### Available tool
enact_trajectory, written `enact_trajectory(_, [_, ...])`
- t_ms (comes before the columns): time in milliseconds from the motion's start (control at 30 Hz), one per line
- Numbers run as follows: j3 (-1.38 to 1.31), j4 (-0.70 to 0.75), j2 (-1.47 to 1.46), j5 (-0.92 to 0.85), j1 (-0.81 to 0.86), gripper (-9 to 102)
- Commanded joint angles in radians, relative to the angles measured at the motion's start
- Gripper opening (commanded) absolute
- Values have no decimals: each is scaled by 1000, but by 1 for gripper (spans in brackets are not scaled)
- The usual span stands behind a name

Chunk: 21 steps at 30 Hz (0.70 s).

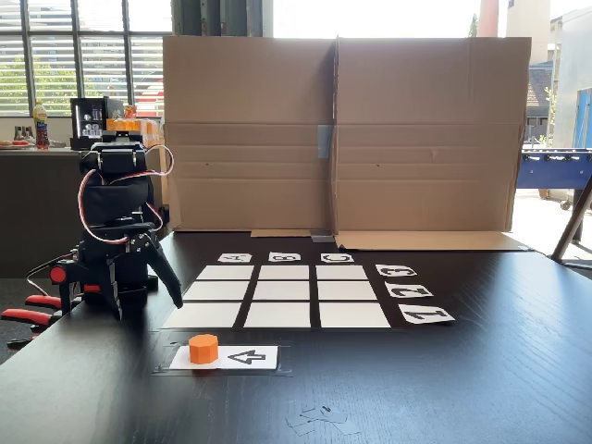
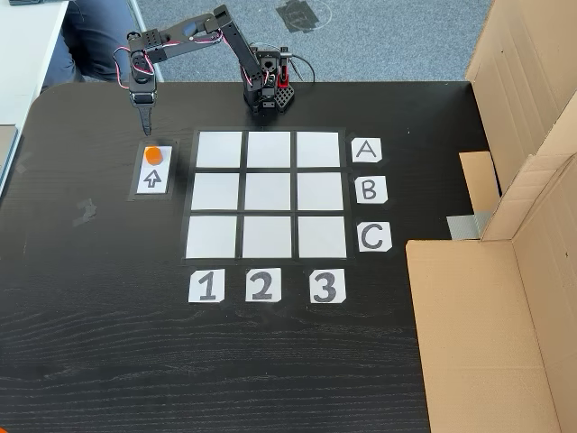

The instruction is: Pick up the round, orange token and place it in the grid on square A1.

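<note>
The black two-finger tool (image 2: 144,122) hangs just above the small bright orange faceted token (image 2: 152,154), fingers spread wide open, holding nothing. The token sits on the white arrow card (image 2: 153,178), left of the white nine-square grid (image 2: 267,193) in the top-down fixed view. Nothing is done yet: grasp, carry and placing on corner square A1 (image 2: 219,150) remain. A wide gap remains between the fingers. The dark desk (image 2: 108,343) carries everything.
</note>
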Motion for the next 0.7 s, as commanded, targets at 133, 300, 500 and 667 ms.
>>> enact_trajectory(133, [-115, 12, -69, 9, -67, 35])
enact_trajectory(300, [-137, 6, -98, 11, -107, 34])
enact_trajectory(500, [-163, 3, -121, 15, -147, 35])
enact_trajectory(667, [-207, 12, -160, 37, -175, 35])
